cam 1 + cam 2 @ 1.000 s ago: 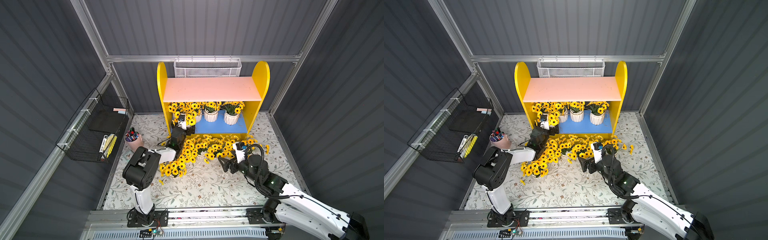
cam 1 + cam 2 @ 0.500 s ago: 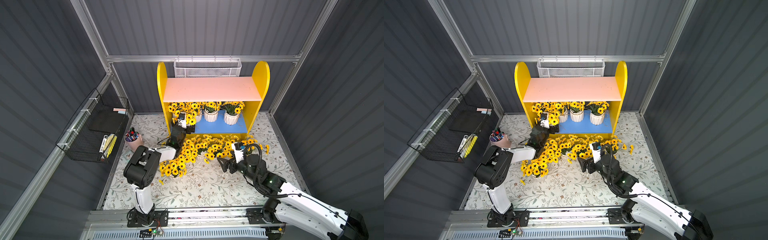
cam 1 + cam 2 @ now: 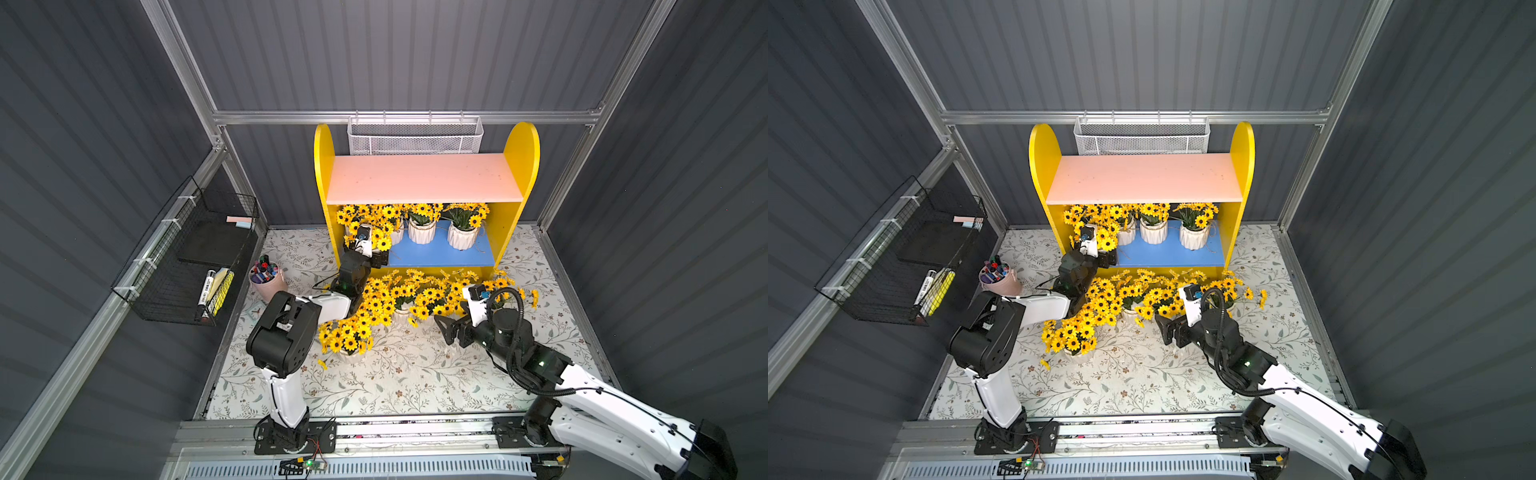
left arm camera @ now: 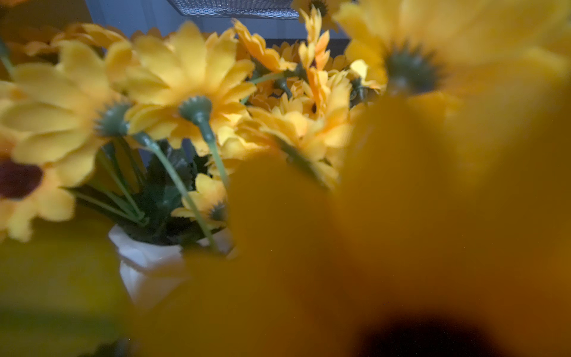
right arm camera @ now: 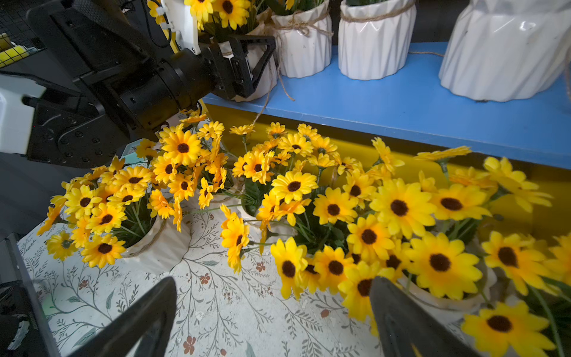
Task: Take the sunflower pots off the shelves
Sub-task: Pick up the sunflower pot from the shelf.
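The shelves (image 3: 424, 183) (image 3: 1142, 178) are yellow with a bare pink upper board and a blue lower board. Sunflower pots (image 3: 422, 230) (image 3: 1192, 237) (image 5: 372, 43) stand on the blue board. My left gripper (image 3: 376, 257) (image 3: 1106, 257) (image 5: 253, 61) reaches in at that board's left end. Its jaws stand wide on either side of the leftmost pot (image 5: 262, 83); whether they touch it I cannot tell. Blurred petals fill the left wrist view around a white pot (image 4: 145, 265). More sunflower pots (image 3: 349, 336) (image 5: 160, 244) crowd the floor in front. My right gripper (image 3: 446, 328) (image 3: 1165, 328) (image 5: 272, 296) hangs open beside them, holding nothing.
A pink cup of markers (image 3: 268, 280) stands left of the shelves. A black wire rack (image 3: 195, 257) hangs on the left wall, and a white mesh basket (image 3: 415, 137) hangs behind the shelves. The floral mat (image 3: 395, 382) covers the floor up to the front rail.
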`<act>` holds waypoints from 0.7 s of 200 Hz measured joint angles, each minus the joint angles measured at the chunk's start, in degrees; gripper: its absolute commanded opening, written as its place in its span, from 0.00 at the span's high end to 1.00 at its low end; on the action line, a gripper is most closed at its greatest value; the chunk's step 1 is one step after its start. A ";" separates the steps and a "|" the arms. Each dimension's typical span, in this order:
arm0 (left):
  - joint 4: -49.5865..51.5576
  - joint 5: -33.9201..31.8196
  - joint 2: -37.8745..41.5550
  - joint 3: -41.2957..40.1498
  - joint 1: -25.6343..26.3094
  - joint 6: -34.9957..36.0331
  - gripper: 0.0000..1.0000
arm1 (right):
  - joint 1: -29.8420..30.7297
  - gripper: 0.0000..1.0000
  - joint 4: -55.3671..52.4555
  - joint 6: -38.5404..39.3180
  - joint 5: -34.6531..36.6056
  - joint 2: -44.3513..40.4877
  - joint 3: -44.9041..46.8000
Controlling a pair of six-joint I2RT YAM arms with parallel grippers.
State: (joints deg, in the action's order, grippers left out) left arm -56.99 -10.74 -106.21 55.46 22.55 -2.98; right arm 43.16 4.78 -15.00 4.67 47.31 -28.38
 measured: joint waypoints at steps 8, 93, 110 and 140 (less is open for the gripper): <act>0.02 0.20 0.35 -0.39 0.00 0.00 0.72 | 0.00 0.01 -0.02 0.02 0.00 0.00 0.00; 7.28 5.64 6.38 -2.75 0.00 0.02 1.00 | 0.00 0.01 0.37 0.00 0.00 -0.02 0.00; 9.53 7.04 8.02 -2.75 0.00 0.02 1.00 | 0.00 0.01 0.37 0.00 0.02 -0.11 0.00; 11.72 8.74 10.34 -2.75 0.00 0.00 1.00 | 0.00 0.01 0.59 -0.02 0.09 -0.28 0.00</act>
State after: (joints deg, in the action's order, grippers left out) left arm -45.28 -2.00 -95.88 52.71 22.55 -2.98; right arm 43.16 5.37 -15.03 4.75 47.03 -28.38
